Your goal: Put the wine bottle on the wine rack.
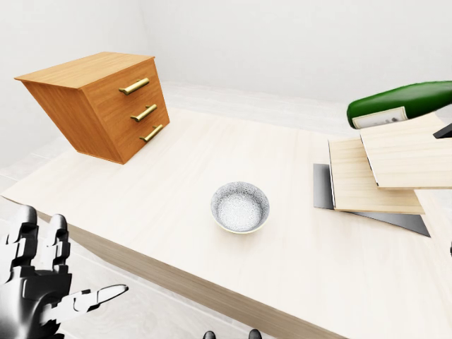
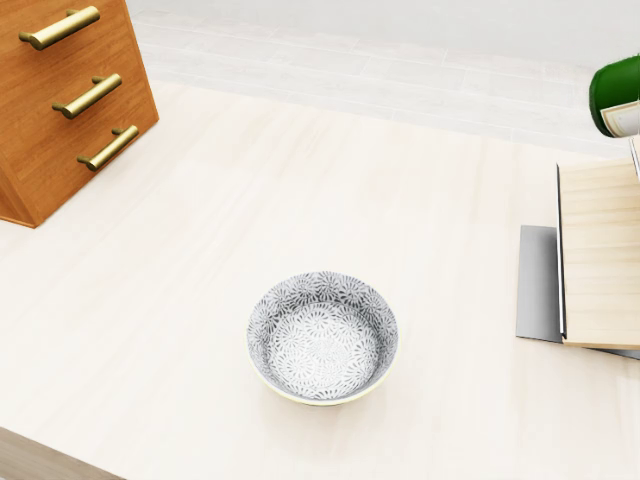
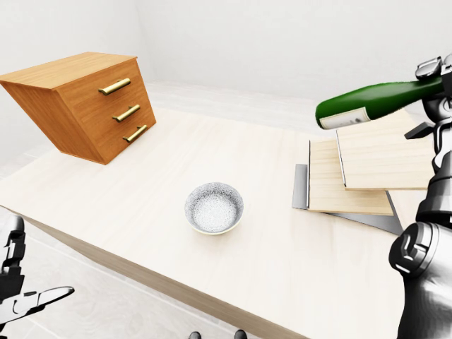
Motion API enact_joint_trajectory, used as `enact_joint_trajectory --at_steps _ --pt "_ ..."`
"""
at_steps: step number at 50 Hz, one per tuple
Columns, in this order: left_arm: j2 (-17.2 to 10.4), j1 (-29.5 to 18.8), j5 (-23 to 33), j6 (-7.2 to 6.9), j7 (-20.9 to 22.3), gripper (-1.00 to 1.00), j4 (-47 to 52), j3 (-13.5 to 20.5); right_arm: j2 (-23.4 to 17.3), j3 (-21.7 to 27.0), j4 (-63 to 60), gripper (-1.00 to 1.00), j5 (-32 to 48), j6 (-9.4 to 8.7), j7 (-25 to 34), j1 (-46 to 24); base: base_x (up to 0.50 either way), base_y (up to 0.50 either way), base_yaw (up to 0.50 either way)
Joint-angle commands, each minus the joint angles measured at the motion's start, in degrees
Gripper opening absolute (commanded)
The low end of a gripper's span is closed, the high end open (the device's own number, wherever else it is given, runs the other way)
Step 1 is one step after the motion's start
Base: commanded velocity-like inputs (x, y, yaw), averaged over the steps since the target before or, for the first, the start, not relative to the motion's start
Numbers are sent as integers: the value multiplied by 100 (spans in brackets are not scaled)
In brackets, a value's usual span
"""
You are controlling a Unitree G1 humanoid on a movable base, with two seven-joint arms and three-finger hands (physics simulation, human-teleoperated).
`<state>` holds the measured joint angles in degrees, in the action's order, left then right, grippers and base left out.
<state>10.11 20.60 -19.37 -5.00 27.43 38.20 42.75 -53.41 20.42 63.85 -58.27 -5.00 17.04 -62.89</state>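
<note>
- The wine bottle (image 3: 378,100) is off the table, lying nearly level in the air at the upper right of the right-eye view, base toward frame left and neck toward the right edge.
- The right hand (image 3: 439,83) sits at that right edge around the bottle's neck end. Its fingers are mostly cut off by the frame, so I cannot tell whether they are closed on the glass, though the bottle has no other visible support.
- Under the bottle is the wine rack (image 3: 360,169), seen as 2 pale wooden slabs stacked aslant on a grey base, at centre right of the right-eye view. The bottle is above its upper slab, apparently not touching it.
- The left hand (image 1: 39,286) hangs at the lower left of the left-eye view, below the table edge, fingers spread and holding nothing.
- A patterned bowl (image 2: 322,336) stands mid-table, well apart from the rack; a wooden drawer chest (image 1: 102,102) with 3 brass handles occupies the upper left.
- My judgement of progress: pickup and carry look done, with the bottle over the rack. Left to do: lower it onto the rack, settle it so it will not roll, release, and withdraw.
</note>
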Motion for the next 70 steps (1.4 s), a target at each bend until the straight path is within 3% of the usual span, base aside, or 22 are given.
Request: enact_joint_trajectory --at_steps 1,30,70 --pt "3 13 19 0 -14 100 -19 -41 -225 271 206 -100 243 0 -92 41 0 0 0" --pt "-21 18 38 0 -77 100 24 -80 -243 430 839 -100 105 0 -186 205 0 0 0" --pt "16 25 122 0 -62 100 50 -139 -479 632 1028 -100 -495 0 -884 282 0 0 0"
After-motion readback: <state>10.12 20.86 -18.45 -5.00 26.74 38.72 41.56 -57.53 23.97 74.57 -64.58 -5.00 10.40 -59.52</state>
